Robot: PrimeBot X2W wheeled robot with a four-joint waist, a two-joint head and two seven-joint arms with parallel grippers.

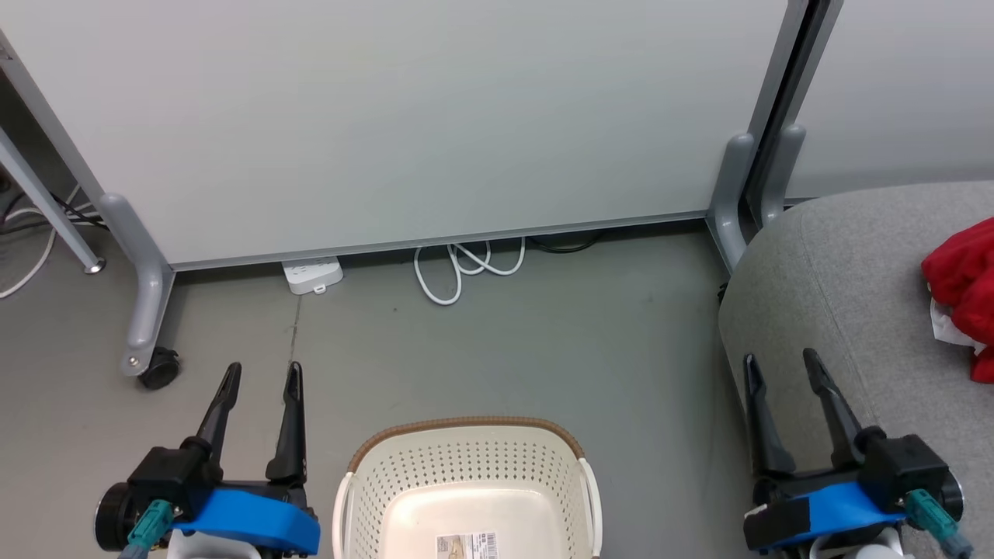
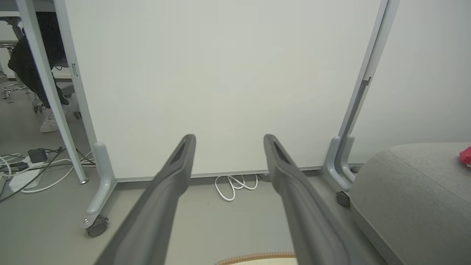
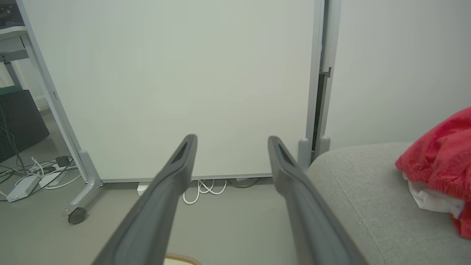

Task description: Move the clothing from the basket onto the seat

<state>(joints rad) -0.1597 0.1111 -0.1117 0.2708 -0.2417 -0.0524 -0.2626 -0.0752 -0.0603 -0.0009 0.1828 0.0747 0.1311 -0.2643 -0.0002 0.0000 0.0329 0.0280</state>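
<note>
Both arms hang low, the left tool (image 1: 263,369) and right tool (image 1: 779,357) pointing forward, fingers wide and empty, flanking the basket (image 1: 466,460) on grey floor (image 1: 543,341); red clothing (image 1: 963,272) lies on the seat (image 1: 839,295).

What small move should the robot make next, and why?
Probably look further down into the basket: its visible part holds no garment, the red clothing lies on the seat, and the left gripper and right gripper stand open, empty.
</note>
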